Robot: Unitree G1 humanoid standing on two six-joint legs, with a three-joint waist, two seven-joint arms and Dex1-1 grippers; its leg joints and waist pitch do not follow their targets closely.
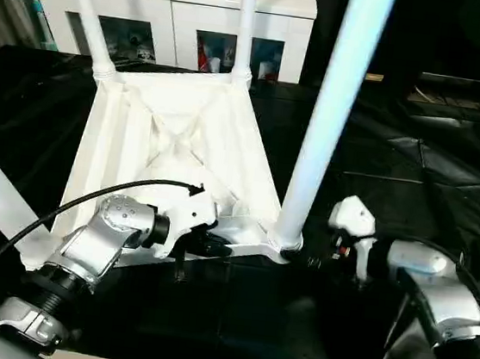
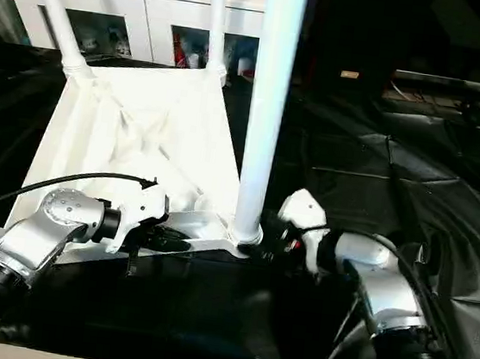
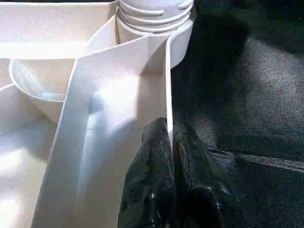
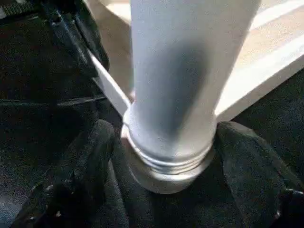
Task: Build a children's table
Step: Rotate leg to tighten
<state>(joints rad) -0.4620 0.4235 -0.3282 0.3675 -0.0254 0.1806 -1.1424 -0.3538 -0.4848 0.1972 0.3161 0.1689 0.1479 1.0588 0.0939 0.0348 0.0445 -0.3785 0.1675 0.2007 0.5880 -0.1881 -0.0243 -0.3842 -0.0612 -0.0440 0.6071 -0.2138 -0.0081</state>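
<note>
The table top (image 1: 175, 137) lay upside down on the black sheet (image 1: 396, 180), ribs up, so that the legs could be driven into the corner sockets from above. The left gripper (image 3: 170, 142) was clenched on the thin rim wall of the top, one finger on each face, likely to steady the top while the leg was worked. The near leg (image 1: 330, 112) stood upright in its socket, between the fingers of the right gripper (image 4: 166, 156). Those fingers (image 4: 247, 161) stood wide, flanking the threaded base; contact could not be confirmed.
</note>
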